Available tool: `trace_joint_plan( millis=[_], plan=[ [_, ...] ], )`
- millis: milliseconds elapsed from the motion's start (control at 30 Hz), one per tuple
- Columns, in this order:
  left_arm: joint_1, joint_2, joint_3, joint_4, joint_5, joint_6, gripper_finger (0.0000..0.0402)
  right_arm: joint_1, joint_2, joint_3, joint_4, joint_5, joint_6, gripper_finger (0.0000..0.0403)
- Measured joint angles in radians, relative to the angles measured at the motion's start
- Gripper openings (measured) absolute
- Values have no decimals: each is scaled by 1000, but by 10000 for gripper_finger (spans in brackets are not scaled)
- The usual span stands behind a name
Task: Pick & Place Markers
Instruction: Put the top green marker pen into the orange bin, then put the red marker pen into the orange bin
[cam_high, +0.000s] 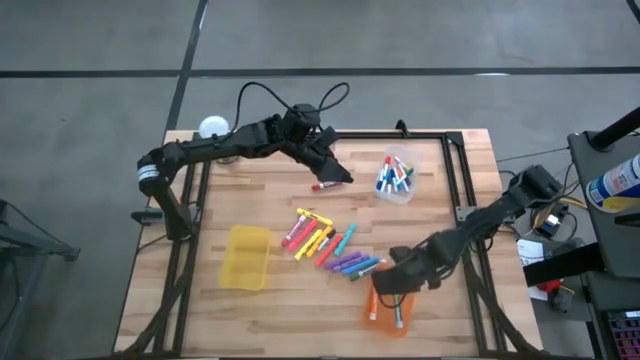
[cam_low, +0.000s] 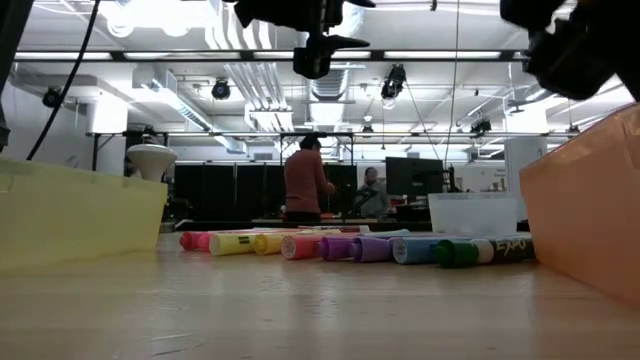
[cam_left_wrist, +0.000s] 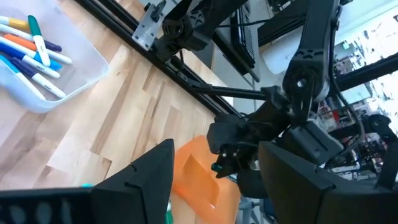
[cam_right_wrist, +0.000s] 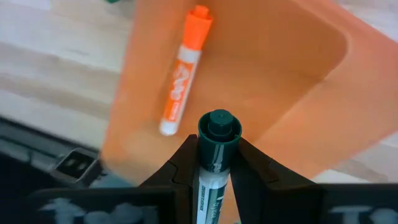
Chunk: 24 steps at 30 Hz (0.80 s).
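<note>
Wooden table (cam_high: 280, 310): loose markers (cam_high: 330, 245) at centre, unsorted. Orange bin (cam_right_wrist: 273, 68) at 5 o'clock: one orange marker (cam_right_wrist: 181, 74) in. Right gripper (cam_right_wrist: 214, 155) clamped on green marker (cam_right_wrist: 214, 140) above it. Left gripper (cam_high: 335, 172) at 12 o'clock, spread wide, empty.

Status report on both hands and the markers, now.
Right hand shut on green marker above orange bin, orange marker inside. Left hand open, hovering by red marker. Nothing blocking the bin.

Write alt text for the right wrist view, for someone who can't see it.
The right gripper holds a dark green marker upright between its two fingers, just above an orange bin. An orange marker already lies inside the bin, which sits on a wooden table.
</note>
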Motion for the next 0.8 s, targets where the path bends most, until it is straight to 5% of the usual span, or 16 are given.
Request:
trace_joint_plan(
  millis=[233, 600, 800],
  plan=[
    [0, 0, 0, -26, 0, 12, 225, -1, 73, -1, 8, -10, -10, 60],
    [2, 1, 0, -76, -11, 68, 225, -1, 74, -9, 18, -8, -5, 137],
    [4, 1, 0, -176, -161, 241, 225, -7, 23, 32, 21, 11, -111, 170]
  ],
)
